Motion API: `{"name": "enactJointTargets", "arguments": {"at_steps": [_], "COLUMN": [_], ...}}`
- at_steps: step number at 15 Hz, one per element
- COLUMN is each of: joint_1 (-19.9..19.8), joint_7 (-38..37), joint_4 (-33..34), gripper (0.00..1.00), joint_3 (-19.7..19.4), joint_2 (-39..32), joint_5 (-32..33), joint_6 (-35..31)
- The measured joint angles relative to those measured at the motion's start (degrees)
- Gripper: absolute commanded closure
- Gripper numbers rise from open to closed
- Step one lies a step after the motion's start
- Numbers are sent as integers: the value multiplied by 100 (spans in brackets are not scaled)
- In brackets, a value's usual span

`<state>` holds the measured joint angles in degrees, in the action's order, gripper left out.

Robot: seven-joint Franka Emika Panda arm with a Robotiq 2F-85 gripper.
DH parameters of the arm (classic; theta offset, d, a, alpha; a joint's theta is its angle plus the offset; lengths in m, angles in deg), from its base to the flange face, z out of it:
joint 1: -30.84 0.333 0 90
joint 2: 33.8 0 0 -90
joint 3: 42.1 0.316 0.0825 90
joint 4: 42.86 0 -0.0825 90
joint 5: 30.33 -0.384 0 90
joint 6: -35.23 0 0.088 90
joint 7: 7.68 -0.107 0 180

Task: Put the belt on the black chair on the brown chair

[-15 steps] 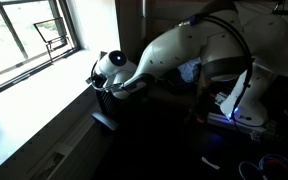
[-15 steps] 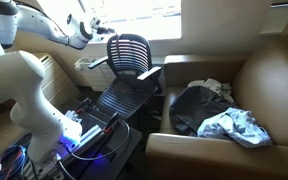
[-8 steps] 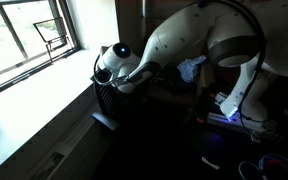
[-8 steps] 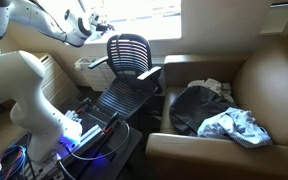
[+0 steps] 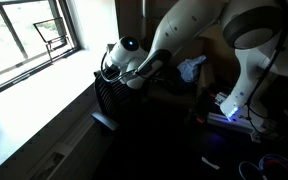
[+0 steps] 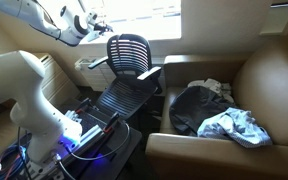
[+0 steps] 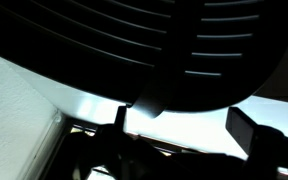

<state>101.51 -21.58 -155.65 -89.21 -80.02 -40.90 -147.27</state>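
The black chair [image 6: 131, 55] with a ribbed back stands in the middle; its back also shows in an exterior view [image 5: 109, 98] and fills the top of the wrist view [image 7: 154, 50]. The brown chair [image 6: 267, 75] stands to its right, wide and upholstered. My gripper [image 6: 97, 24] hovers just beside the top of the black chair's back and also shows in an exterior view [image 5: 108, 72]. In the wrist view my gripper [image 7: 182, 125] is open and empty, its dark fingers [image 7: 246, 130] wide apart. I cannot make out the belt in any view.
A dark garment [image 6: 196, 105] and a pale crumpled cloth [image 6: 236, 125] lie on the brown chair's seat. A window and sill [image 5: 34, 85] run behind the black chair. The robot's base with a blue light [image 6: 69, 140] and cables stands on a black table.
The arm has swung up and across, and the gripper has shifted a little along the top of the black chair's back. Nothing was taken hold of.
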Motion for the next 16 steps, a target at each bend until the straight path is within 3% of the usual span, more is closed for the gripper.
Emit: {"name": "enactJointTargets", "arguments": {"at_steps": [8, 16], "joint_1": [59, 286], "joint_7": [-281, -1394], "joint_4": [6, 777], "gripper": [0, 0], "joint_3": [-106, -53], "joint_2": [-800, -1473], "joint_5": [-45, -1338], "joint_6": [8, -464]}}
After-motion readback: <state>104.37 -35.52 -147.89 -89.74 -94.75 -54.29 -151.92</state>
